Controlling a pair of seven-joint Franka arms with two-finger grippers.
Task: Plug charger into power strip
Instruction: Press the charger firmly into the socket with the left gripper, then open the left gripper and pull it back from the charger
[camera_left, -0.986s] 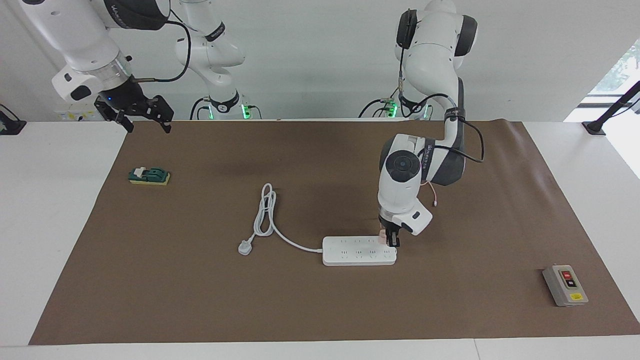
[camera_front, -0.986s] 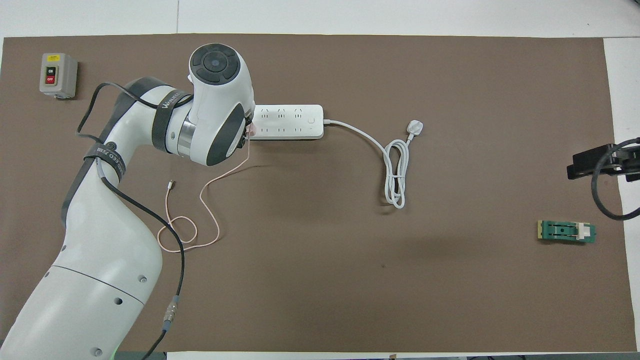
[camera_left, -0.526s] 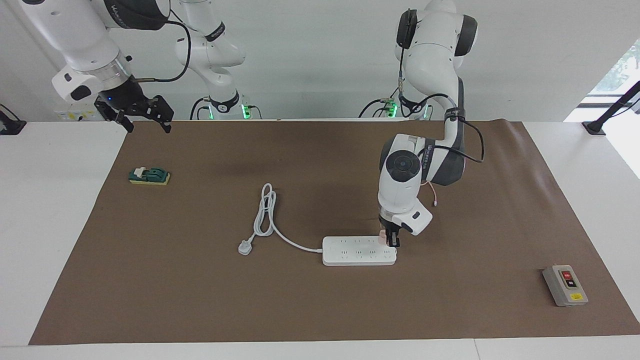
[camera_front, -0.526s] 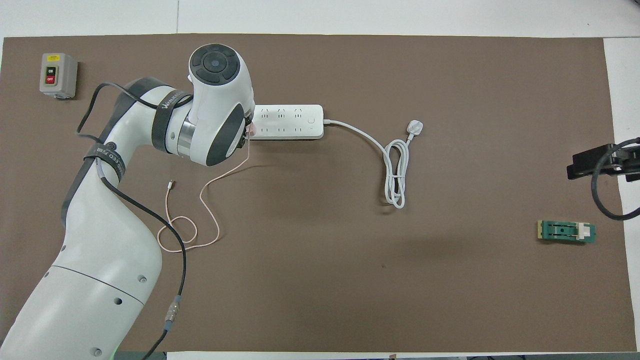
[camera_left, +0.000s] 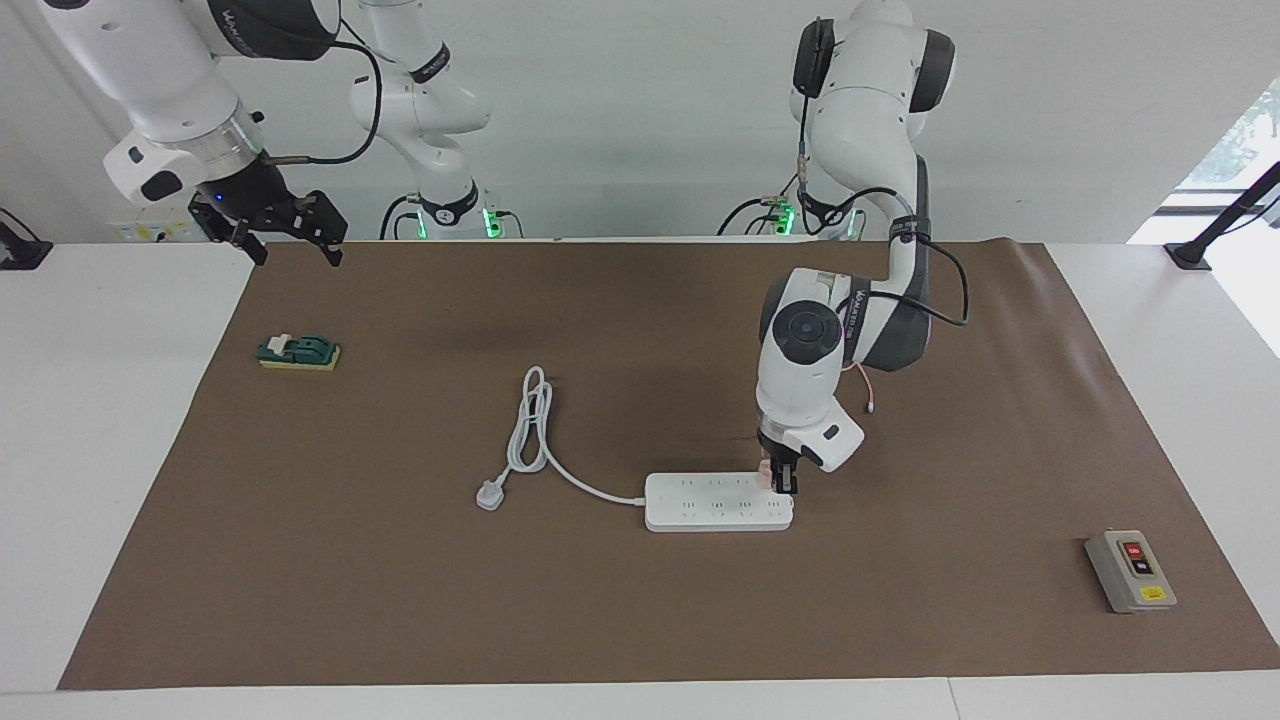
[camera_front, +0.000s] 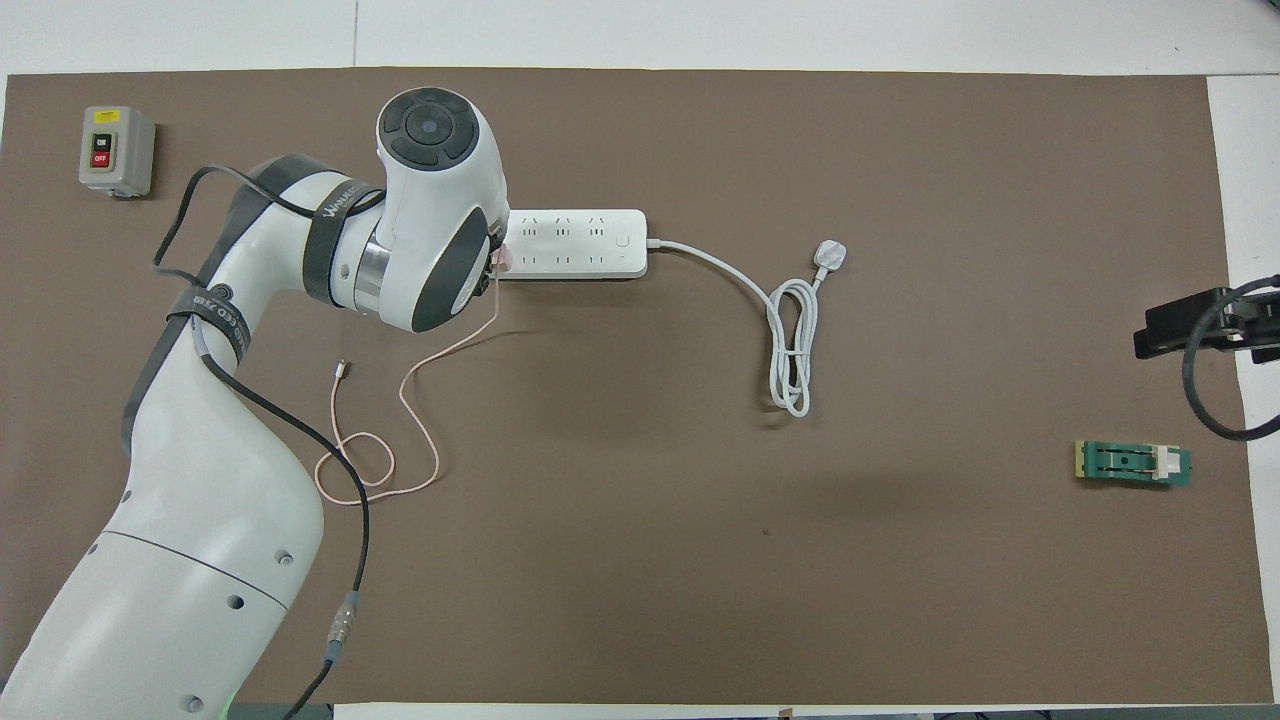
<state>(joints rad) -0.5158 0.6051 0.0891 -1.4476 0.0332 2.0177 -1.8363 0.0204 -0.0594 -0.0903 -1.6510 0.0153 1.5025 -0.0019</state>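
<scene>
Left pincer (camera_left: 783, 482) over power strip (camera_left: 718, 501), switch box (camera_left: 1130, 571) apart

arms: glossy white shells | joints: dark grey bands | cables: black | end effectors: black

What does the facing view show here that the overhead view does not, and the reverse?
Only the facing view clearly shows the left pincer's fingers down at the power strip with the charger, and the waiting right pincer open. Only the overhead view shows the charger's pink cable looping across the mat. Both show the white plug, grey button box and green part.
</scene>
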